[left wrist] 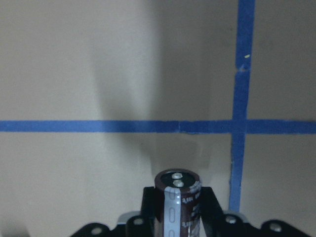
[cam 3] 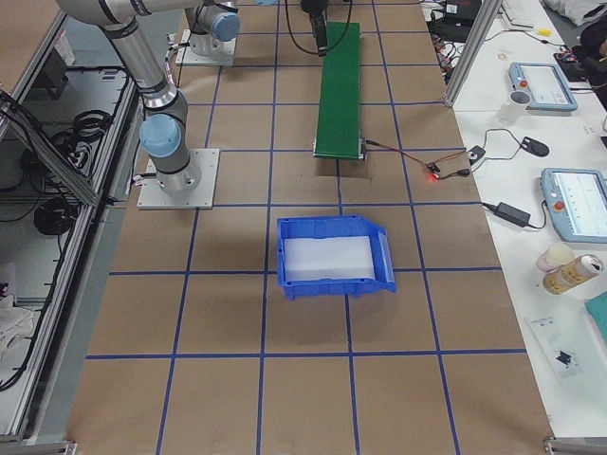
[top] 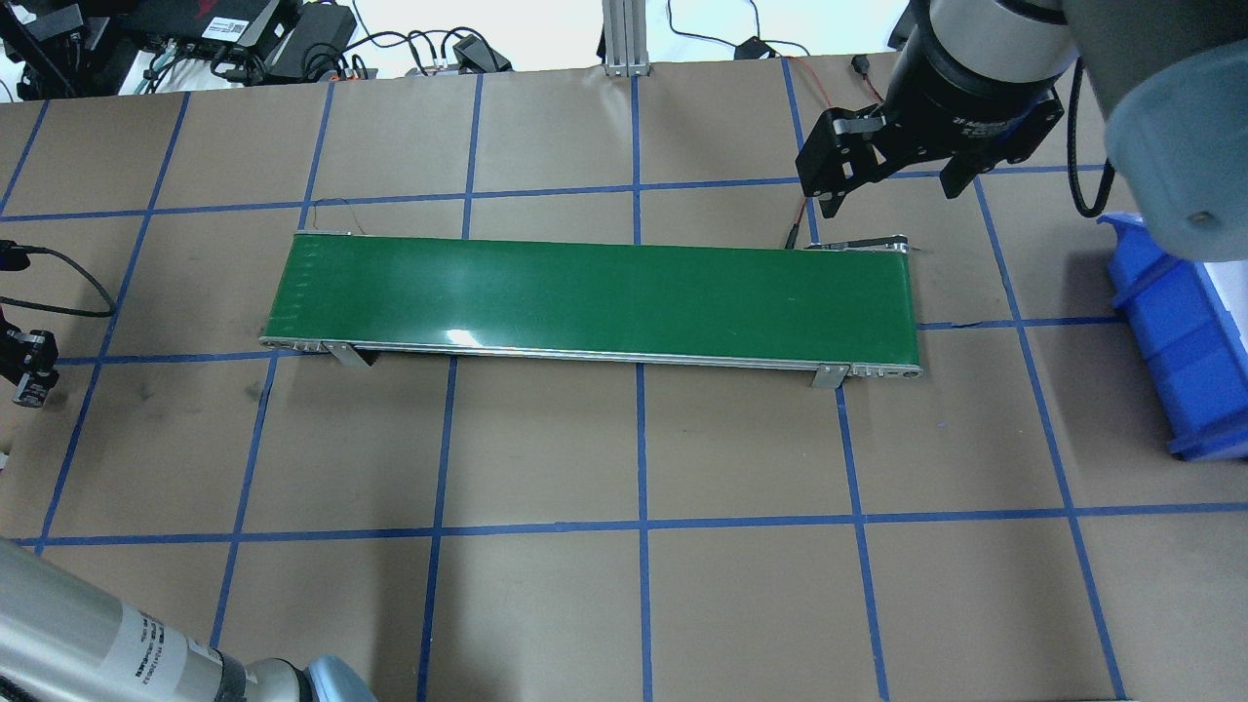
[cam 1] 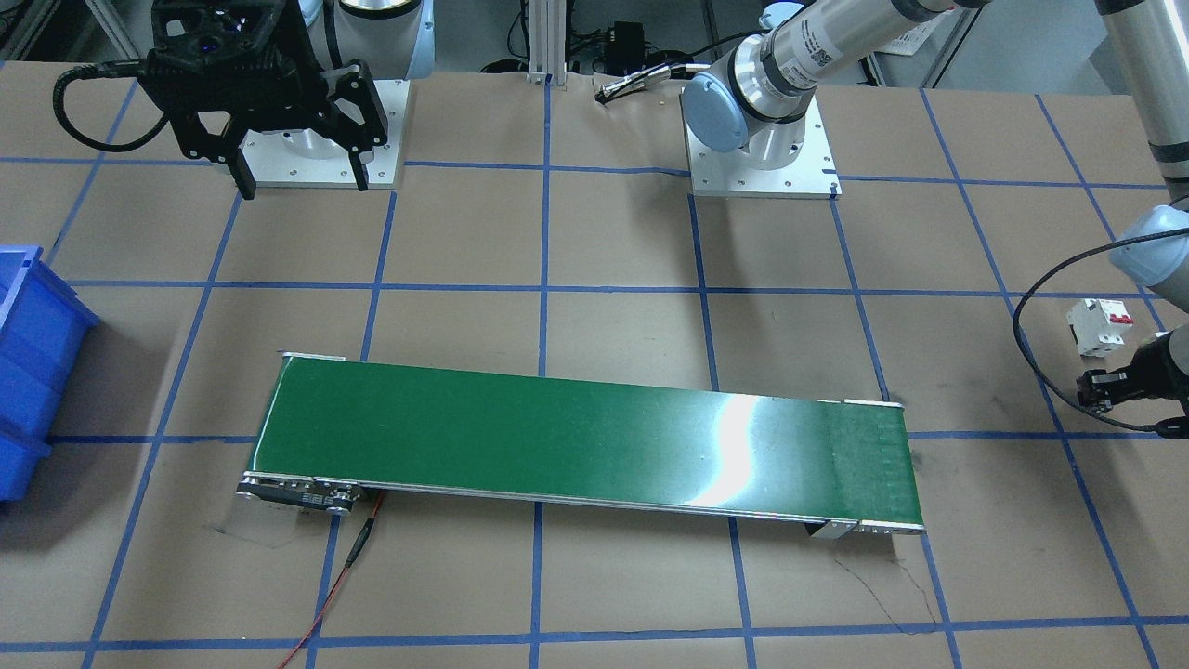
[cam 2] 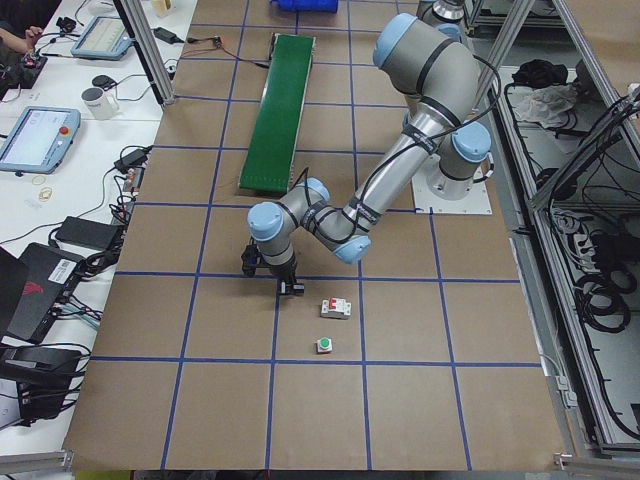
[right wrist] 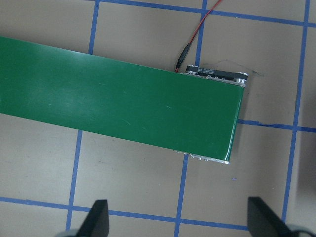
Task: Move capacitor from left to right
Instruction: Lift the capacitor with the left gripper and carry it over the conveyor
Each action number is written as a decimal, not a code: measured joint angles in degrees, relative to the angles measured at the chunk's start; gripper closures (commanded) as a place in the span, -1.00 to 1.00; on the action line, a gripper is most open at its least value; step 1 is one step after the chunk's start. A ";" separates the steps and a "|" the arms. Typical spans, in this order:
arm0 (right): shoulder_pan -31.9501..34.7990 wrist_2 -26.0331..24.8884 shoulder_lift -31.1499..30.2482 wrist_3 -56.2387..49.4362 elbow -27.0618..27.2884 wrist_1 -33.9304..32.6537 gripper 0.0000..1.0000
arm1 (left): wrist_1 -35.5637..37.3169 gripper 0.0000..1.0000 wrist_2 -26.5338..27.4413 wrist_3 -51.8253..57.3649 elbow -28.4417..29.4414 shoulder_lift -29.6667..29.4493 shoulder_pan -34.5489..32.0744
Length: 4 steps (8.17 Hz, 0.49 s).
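The capacitor [left wrist: 177,200], a dark stubby cylinder with a silvery stripe and metal end, stands upright between the fingers of my left gripper [left wrist: 177,212], which is shut on it just above the brown paper table. That gripper shows at the right edge in the front view [cam 1: 1101,388], the left edge in the overhead view [top: 29,366] and near the middle in the left side view [cam 2: 272,272]. My right gripper [top: 882,180] is open and empty, hovering high up near the right end of the green conveyor belt [top: 585,292].
A white circuit breaker [cam 1: 1099,325] with red switches lies beside the left gripper, and a green-capped push button [cam 2: 324,345] lies further out. A blue bin [top: 1180,331] stands at the right end. A red wire [cam 1: 344,576] runs from the belt.
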 measured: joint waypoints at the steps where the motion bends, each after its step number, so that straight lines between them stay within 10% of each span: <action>1: 0.00 0.00 0.02 0.00 0.00 0.03 -1.00 | -0.33 1.00 0.91 -2.09 0.21 1.58 -1.20; 4: 0.00 0.08 0.02 0.00 0.00 0.19 -1.00 | -8.47 1.00 1.75 -10.33 0.62 9.66 -8.42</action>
